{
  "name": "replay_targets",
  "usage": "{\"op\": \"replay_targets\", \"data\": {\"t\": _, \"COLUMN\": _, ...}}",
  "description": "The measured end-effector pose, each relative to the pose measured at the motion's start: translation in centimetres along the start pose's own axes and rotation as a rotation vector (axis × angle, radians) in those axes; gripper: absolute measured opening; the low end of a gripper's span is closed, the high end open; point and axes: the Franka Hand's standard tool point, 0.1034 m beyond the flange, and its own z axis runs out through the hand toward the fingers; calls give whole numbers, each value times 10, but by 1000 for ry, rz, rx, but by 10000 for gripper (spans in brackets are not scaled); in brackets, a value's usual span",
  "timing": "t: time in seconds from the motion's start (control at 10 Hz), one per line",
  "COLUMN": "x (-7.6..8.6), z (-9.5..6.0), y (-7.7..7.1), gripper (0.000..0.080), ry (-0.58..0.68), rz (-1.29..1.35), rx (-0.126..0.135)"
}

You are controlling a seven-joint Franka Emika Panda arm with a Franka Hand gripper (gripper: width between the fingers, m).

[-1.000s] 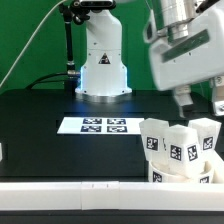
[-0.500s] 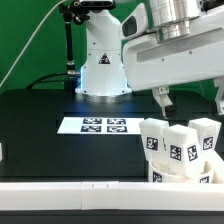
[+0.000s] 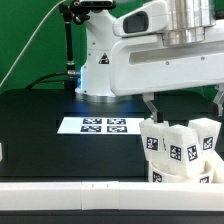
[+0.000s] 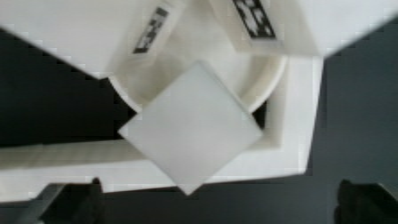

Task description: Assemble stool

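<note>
Toward the exterior view's right, the gripper (image 3: 183, 103) hangs with its jaws spread wide and holding nothing, just above the cluster of tagged white legs (image 3: 180, 145). They stand against the white wall strip (image 3: 70, 193), over what seems to be the round seat (image 4: 267, 85). Well apart lies the marker board (image 3: 98, 126).

The black flat table (image 3: 40, 110) carries the thin flat white marker board (image 3: 98, 125) near its middle. Toward the exterior view's right stand the small white blocky tagged legs (image 3: 180, 143), clustered close together. The white two-finger gripper (image 3: 184, 104) hangs above them. The long white wall strip (image 3: 70, 192) runs before all.
</note>
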Motion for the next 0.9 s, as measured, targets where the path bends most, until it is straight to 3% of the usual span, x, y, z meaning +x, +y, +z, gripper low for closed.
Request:
{"op": "replay_targets", "data": {"t": 0.3, "x": 2, "z": -1, "y": 8, "gripper": 649, "ry": 4, "rz": -182, "rx": -30}}
{"op": "replay_targets", "data": {"t": 0.6, "x": 3, "z": 12, "y": 0, "gripper": 649, "ry": 36, "rz": -454, "rx": -114}}
{"op": "replay_targets", "data": {"t": 0.9, "x": 4, "z": 19, "y": 3, "gripper": 649, "ry": 31, "rz": -436, "rx": -122}}
